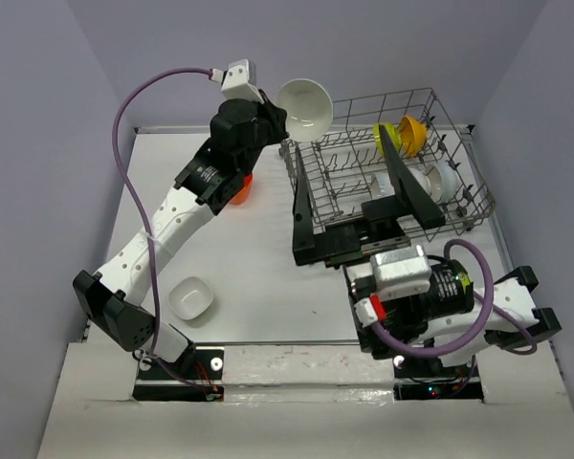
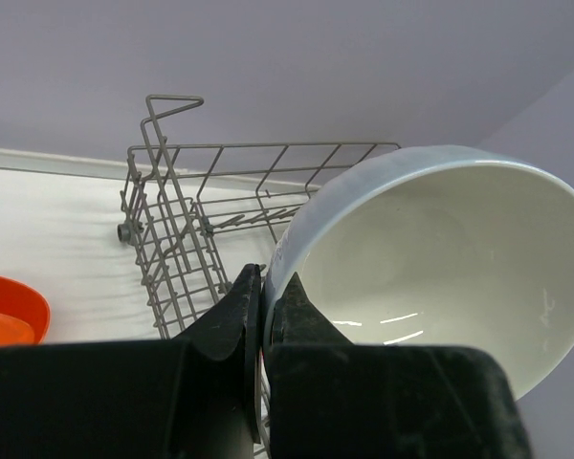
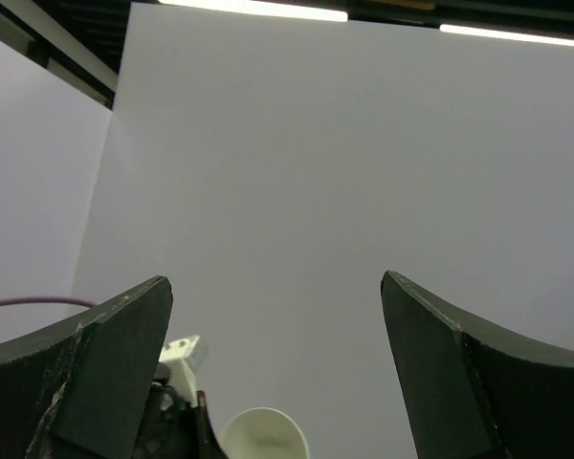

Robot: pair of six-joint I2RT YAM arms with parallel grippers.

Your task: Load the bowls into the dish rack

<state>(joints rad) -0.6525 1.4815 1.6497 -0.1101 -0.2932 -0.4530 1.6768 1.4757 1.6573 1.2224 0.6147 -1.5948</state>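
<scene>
My left gripper is shut on the rim of a white bowl and holds it tilted in the air by the far left corner of the grey wire dish rack. In the left wrist view the fingertips pinch the bowl's rim, with the rack behind. The rack holds an orange-yellow bowl, a lime green one and white ones. My right gripper is wide open and empty above the rack's near side, pointing up at the back wall.
A red-orange bowl sits on the table, partly under my left arm; it also shows in the left wrist view. A white bowl sits near the front left. Grey walls close in the back and sides.
</scene>
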